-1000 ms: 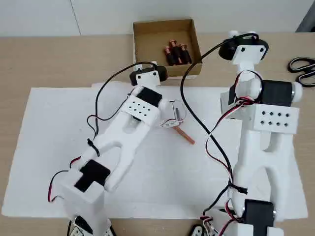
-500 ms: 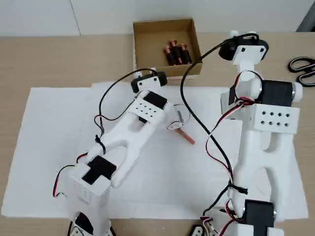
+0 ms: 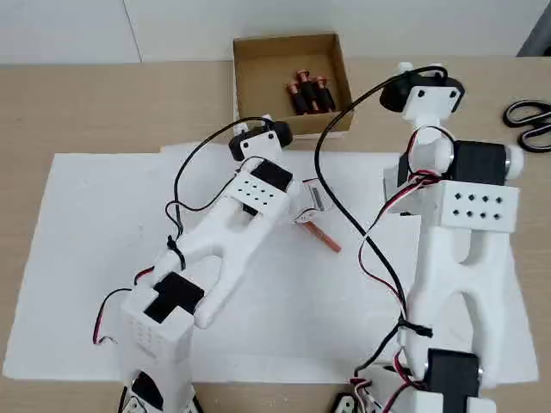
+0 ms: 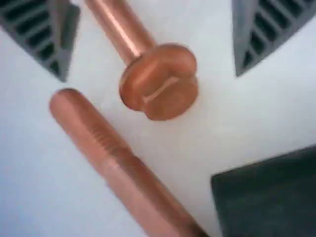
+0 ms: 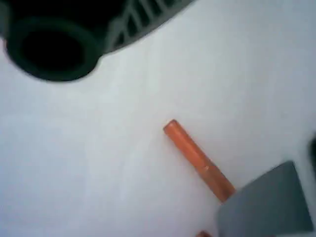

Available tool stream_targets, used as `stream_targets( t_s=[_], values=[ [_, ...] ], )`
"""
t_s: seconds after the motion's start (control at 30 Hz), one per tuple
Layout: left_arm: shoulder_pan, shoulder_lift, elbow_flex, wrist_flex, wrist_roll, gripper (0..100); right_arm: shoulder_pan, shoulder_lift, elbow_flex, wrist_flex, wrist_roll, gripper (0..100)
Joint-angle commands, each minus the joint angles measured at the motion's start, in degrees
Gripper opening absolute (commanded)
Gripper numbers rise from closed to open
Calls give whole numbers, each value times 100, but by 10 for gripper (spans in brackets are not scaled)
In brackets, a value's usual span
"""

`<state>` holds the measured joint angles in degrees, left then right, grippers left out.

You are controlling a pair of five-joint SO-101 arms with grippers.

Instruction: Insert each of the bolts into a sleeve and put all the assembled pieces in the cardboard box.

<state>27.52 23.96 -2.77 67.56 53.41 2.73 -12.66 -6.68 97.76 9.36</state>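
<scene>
Centrally, the left end effector (image 4: 150, 49) is held low over the white sheet (image 3: 103, 258), jaws apart, nothing gripped. Ridged pads (image 4: 42, 34) are noted on either side of the bolt (image 4: 158, 86), clear of it. The bolt is laid flat on the sheet, shank running between the pads, flanged head near their tips. A second copper bolt (image 4: 113, 158) is laid just beside the head, apart from it and at an angle.

Handling, as judged: the bolt is taken to be small, light and rigid metal. Its smooth round shank is likely to roll or slip under a pinch. A hold across the shank close behind the head is advised, so that the plain end is left free for the sleeve. The sleeve is judged equally stiff and apt to roll; mid-length is the place to take it.

The right end effector (image 5: 143, 17), with the black sleeve in it, is held above the sheet to the right of the second bolt.

The cardboard box (image 3: 284, 40) is set on the worktop (image 3: 86, 103) at the far edge of the sheet, open-topped. A small cluster of assembled pieces (image 3: 308, 93) is seen in its right half. Scissors (image 3: 529, 120) are noted at far right, well apart.
</scene>
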Motion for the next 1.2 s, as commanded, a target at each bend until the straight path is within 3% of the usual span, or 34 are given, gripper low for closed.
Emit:
stream_targets(
  t_s=[0.0, 0.13, 0.63, 0.93, 1.17],
  values=[
    [35, -26, -207, -79, 26, 116, 13, -268, -18, 4, 35, 4],
    [105, -26, -207, -53, 26, 42, 13, -268, -18, 4, 26, 4],
    [325, -44, -207, -44, -62, 41, 31, -268, -18, 22, 26, 4],
    [273, -97, -453, 607, -1486, 39, 13, -268, -18, 22, 26, 4],
    [-44, -97, -1754, 1582, -2558, 40, 13, -268, -18, 22, 26, 4]
  ],
)
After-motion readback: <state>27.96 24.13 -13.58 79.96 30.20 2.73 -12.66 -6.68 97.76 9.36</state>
